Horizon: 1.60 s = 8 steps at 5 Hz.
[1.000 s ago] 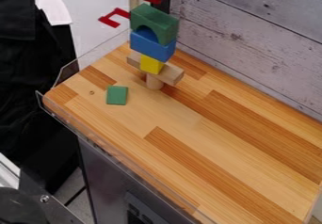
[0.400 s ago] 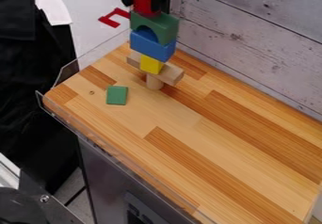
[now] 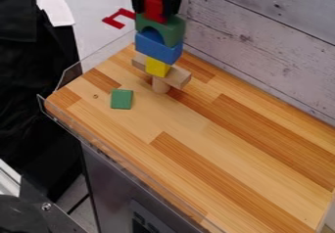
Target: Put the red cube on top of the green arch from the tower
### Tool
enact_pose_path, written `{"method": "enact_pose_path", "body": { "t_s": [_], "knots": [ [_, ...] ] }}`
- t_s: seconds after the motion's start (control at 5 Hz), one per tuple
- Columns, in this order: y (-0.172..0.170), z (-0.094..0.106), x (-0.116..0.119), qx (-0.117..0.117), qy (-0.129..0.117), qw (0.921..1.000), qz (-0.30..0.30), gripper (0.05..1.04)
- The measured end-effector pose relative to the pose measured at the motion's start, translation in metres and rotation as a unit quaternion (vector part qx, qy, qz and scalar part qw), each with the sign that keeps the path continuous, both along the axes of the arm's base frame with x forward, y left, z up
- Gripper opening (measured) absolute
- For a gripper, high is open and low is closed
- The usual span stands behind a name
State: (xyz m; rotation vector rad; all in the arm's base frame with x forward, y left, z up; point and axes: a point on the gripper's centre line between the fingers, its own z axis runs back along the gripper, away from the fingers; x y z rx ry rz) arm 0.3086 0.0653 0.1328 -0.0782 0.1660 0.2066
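Note:
At the top of the view, my gripper (image 3: 155, 2) is shut on the red cube (image 3: 154, 11), a black finger on each side. The cube's lower part overlaps the top of the green arch (image 3: 171, 30) and looks to be on it; whether it bears its weight there, I cannot tell. Under the arch comes a blue block (image 3: 155, 47). Below that, a yellow cube (image 3: 157, 67) stands on a wooden plank (image 3: 178, 77), which lies across a wooden cylinder (image 3: 160, 85) on the table.
A flat green block (image 3: 122, 99) lies on the wooden table (image 3: 216, 144) left of the tower's foot. Clear low walls edge the table, and a grey plank wall (image 3: 268, 41) runs along the right. A red bracket-shaped piece (image 3: 115, 21) is left of the tower's upper part.
The gripper and red cube have come down from above the tower, lastly shifting slightly right, so the cube now meets the arch's top. The lower tower has kept its place.

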Motion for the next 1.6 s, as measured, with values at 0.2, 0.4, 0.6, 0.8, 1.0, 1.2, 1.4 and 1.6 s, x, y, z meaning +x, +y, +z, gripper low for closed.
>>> {"method": "enact_pose_path", "body": {
  "t_s": [0.2, 0.4, 0.6, 0.8, 1.0, 1.2, 1.4, 1.6],
  "knots": [
    [0.001, -0.003, 0.001, 0.003, 0.004, 0.9999, 0.010, 0.647],
    [0.002, -0.007, 0.000, 0.001, 0.012, 0.9996, 0.027, 0.927],
    [0.004, -0.002, -0.002, 0.004, 0.010, 0.9989, 0.045, 1.004],
    [0.003, 0.025, -0.006, 0.013, -0.015, 0.9984, 0.052, 0.999],
    [0.000, 0.042, -0.011, 0.022, -0.025, 0.9981, 0.051, 0.999],
    [-0.009, 0.052, -0.023, 0.028, -0.026, 0.9985, 0.039, 0.999],
    [-0.027, 0.043, -0.046, 0.027, 0.000, 0.9995, 0.016, 0.999],
    [-0.037, 0.026, -0.066, 0.012, 0.012, 0.9998, 0.012, 0.999]
  ]
}}
